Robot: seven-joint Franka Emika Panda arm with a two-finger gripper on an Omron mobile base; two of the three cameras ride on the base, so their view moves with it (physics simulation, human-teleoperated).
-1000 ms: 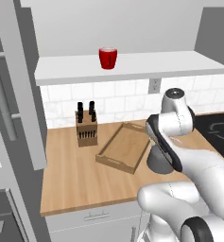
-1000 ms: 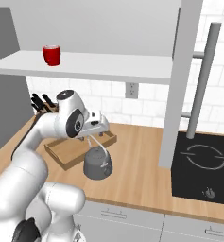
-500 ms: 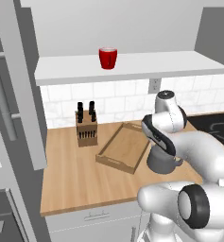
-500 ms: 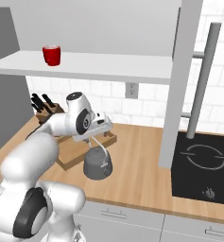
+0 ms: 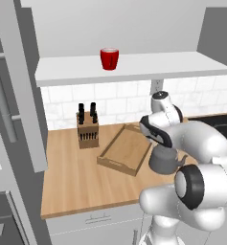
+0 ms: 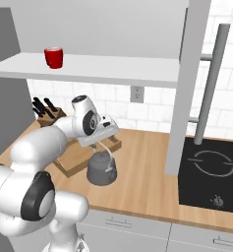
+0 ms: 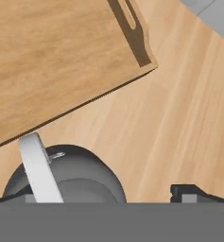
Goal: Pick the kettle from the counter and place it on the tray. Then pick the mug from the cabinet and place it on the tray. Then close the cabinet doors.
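Observation:
The dark grey kettle [image 5: 165, 161] [image 6: 101, 171] [image 7: 68, 182] stands on the wooden counter [image 5: 76, 182] just beside the near right corner of the empty wooden tray [image 5: 126, 154] [image 6: 73, 158] [image 7: 52, 56]. My gripper [image 5: 157, 138] [image 6: 102, 142] [image 7: 103, 196] hovers open right above the kettle, its jaws wide to either side of the arched handle [image 7: 38, 172], holding nothing. The red mug [image 5: 109, 59] [image 6: 53, 57] stands upright on the white shelf [image 5: 143, 67] of the cabinet. Both cabinet doors [image 5: 17, 91] [image 6: 191, 83] stand open.
A wooden knife block [image 5: 87, 129] [image 6: 48, 112] stands left of the tray by the tiled wall. A black cooktop [image 6: 211, 172] lies right of the kettle. The open doors' bar handles [image 5: 2, 95] [image 6: 211, 83] jut out at both sides.
My hand has drifted a little left, toward the tray side of the kettle, as the arm swung round. The jaws stay open; kettle, tray and mug have not moved.

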